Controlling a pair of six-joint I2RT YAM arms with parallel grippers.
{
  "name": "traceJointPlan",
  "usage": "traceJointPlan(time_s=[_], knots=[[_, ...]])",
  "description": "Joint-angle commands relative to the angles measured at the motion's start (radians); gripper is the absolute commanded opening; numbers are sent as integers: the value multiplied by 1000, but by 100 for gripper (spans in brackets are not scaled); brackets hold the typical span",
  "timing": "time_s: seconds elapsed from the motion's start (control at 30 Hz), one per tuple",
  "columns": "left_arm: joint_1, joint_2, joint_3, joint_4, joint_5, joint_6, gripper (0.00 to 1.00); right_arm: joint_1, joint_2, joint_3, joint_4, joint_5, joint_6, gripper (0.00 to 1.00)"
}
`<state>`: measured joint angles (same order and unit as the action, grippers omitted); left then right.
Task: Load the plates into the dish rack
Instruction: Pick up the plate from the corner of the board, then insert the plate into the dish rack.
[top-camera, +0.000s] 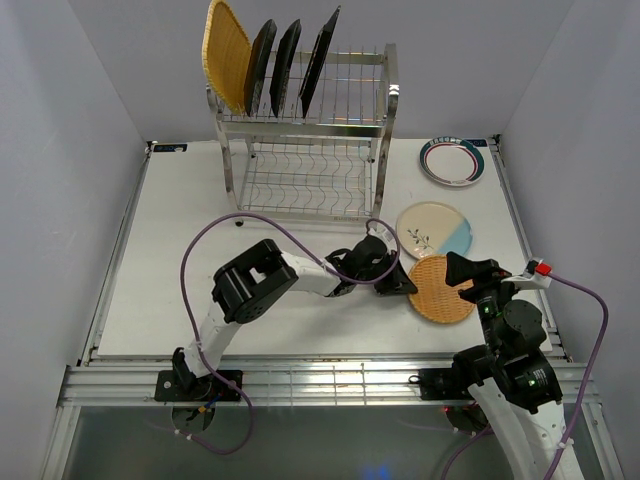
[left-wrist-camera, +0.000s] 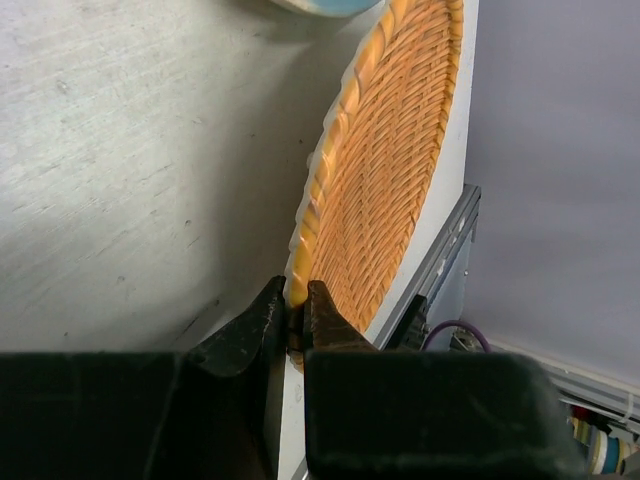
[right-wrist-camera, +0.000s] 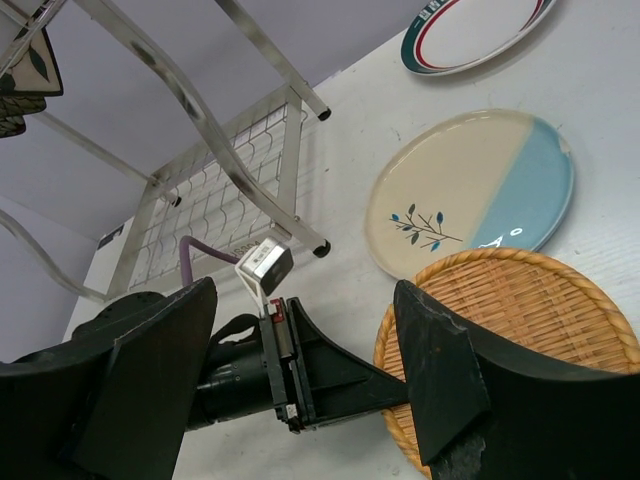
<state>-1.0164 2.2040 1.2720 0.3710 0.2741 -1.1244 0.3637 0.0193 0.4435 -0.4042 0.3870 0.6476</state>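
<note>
overhead view: my left gripper (top-camera: 408, 284), just right of the frame's centre, is pinched nearly closed on the left rim of the loose woven plate (top-camera: 442, 290), an orange-tan round plate lying in the lower right on the white table (top-camera: 170, 250). in the left wrist view the two black fingers (left-wrist-camera: 250, 330) nip that plate's braided edge at bottom centre, and the loose woven plate (left-wrist-camera: 385, 170) stretches up toward the top right; i cannot tell whether its rim has left the table. my right gripper (top-camera: 470, 270) hangs over the plate's right side with its fingers spread wide and nothing between them; in its own view the right gripper (right-wrist-camera: 300, 290) frames the left gripper (right-wrist-camera: 385, 388) biting the loose woven plate (right-wrist-camera: 530, 310). just above it lies the cream-blue plate (top-camera: 437, 230), and the teal-rimmed plate (top-camera: 453, 160) sits further up by the right edge. the dish rack (top-camera: 300, 130) stands at top centre; its upper tier holds the racked woven plate (top-camera: 226, 55) at the left end and three dark plates (top-camera: 287, 65) on edge beside it.
</note>
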Motion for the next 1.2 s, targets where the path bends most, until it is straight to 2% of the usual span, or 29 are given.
traceJointPlan(time_s=[0.0,0.13,0.4,0.63,0.87,1.17], knots=[[24,-102,-36,-83,-69,80,0,-3,-9,47,7,24,-3,77],[45,-164,-56,-92,-91,121,0,-3,-42,47,-4,44,-2,77],[65,-263,-43,-210,-162,273,0,-3,-94,46,-30,93,14,77],[65,-328,-25,-349,-223,463,0,-3,-101,47,-44,113,20,77],[65,-431,-72,-360,-240,587,0,-3,-99,34,-39,122,24,77],[65,-653,-91,-331,-259,736,0,-3,-98,21,-24,122,24,77]])
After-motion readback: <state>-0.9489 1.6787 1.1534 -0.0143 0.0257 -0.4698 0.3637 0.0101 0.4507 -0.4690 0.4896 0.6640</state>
